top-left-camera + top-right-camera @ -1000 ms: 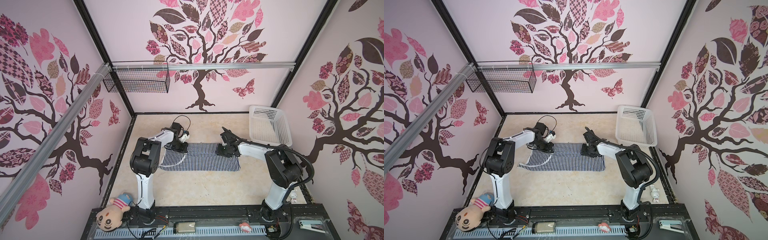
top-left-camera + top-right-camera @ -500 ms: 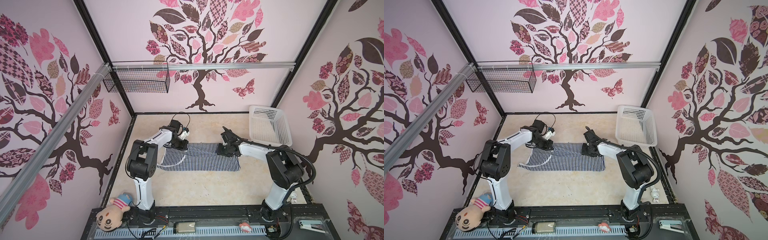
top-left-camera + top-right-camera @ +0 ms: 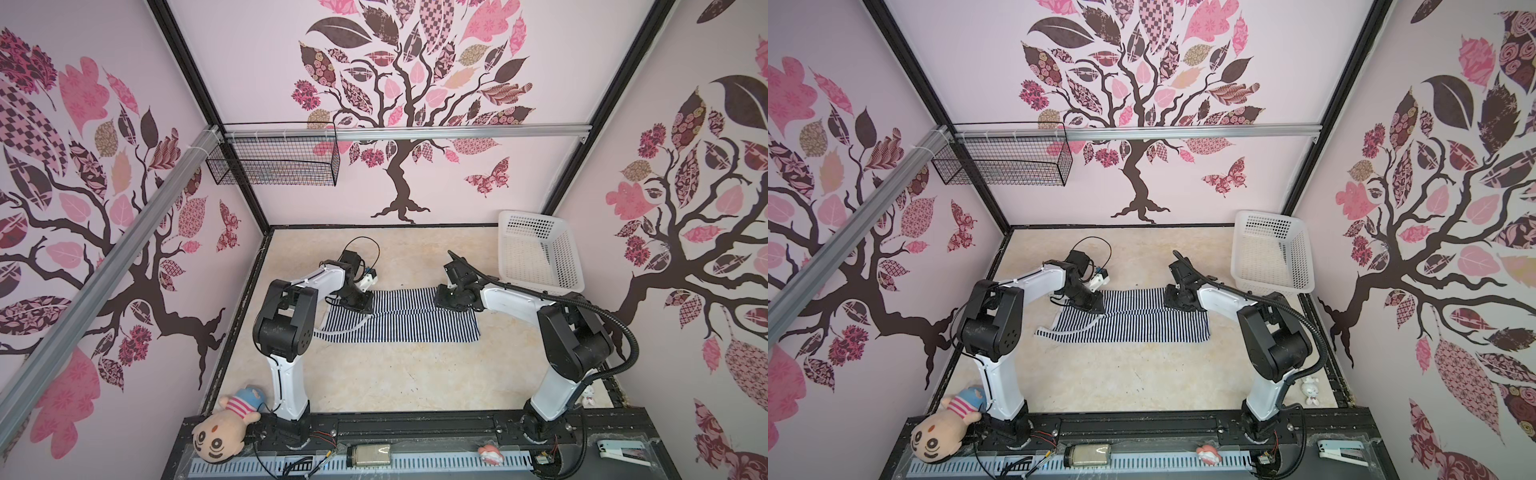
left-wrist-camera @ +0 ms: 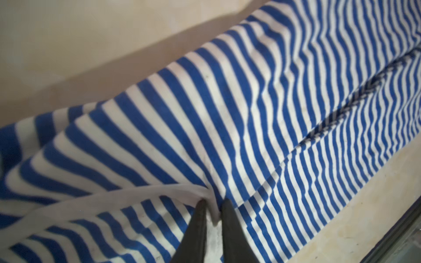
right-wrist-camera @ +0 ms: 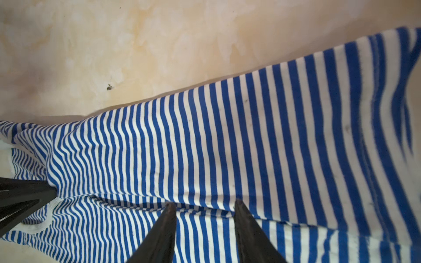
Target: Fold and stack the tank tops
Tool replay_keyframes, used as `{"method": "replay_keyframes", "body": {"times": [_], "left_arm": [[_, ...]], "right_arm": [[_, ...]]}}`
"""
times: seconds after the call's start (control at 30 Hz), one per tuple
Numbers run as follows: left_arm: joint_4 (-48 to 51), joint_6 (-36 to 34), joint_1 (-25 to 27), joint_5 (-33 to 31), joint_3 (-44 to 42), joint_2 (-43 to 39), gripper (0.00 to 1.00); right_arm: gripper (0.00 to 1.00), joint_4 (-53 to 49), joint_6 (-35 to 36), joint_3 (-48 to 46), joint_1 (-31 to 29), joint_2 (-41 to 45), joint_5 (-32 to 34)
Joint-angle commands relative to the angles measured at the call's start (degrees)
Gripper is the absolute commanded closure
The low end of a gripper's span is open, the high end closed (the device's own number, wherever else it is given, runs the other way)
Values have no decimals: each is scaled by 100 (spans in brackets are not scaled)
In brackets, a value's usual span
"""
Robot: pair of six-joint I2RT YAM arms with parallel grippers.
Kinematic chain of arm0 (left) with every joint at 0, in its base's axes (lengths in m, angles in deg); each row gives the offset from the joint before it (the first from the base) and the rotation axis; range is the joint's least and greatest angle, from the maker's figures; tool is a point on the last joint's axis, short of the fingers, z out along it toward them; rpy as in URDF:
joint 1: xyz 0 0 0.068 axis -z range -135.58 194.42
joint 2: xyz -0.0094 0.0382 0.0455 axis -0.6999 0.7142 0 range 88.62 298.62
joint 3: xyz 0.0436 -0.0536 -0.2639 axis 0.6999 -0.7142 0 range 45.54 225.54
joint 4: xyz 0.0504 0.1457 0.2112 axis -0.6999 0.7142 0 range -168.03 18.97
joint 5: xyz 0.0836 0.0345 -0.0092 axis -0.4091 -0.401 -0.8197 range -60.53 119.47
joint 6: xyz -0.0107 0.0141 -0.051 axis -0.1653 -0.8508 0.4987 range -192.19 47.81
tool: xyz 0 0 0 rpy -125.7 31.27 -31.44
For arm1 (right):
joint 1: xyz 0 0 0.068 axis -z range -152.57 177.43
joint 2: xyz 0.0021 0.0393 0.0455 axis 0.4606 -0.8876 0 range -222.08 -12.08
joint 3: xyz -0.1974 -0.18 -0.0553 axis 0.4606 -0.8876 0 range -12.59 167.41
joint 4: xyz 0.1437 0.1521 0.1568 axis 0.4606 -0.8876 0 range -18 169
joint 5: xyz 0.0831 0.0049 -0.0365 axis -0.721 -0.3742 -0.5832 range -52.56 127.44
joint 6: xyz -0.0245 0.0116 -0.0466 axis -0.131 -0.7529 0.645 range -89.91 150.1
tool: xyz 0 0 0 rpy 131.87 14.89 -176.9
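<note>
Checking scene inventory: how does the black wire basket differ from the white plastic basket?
The wire basket is black open mesh; the plastic basket is white with perforated walls. The wire basket hangs from the metal rail, up on the left; the plastic basket stands on the table at the far right. Both are rectangular, open-topped.

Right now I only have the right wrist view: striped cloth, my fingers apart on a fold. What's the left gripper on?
Observer: The left gripper straddles the tank top at its white edging. The gap is narrow; can't tell if it grips.
Operator: How does the whole top lie?
Observer: As one long strip across the table, folded lengthwise, straps end on the left in both top views.
Operator: Basket?
Observer: The white plastic basket stands at the table's far right corner. No tank top visible in it.
</note>
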Motion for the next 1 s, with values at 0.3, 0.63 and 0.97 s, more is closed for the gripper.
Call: {"method": "replay_keyframes", "body": {"times": [0.3, 0.63, 0.97], "left_arm": [[5, -105, -129, -327, 104, -704, 63], [132, -192, -1173, -368, 1016, 95, 61], [-28, -115, -1175, -581, 1307, 676, 61]], "right_arm": [[53, -165, 257, 46, 498, -36, 124], [53, -231, 401, 551, 837, -421, 160], [53, -302, 483, 776, 886, -739, 181]]}}
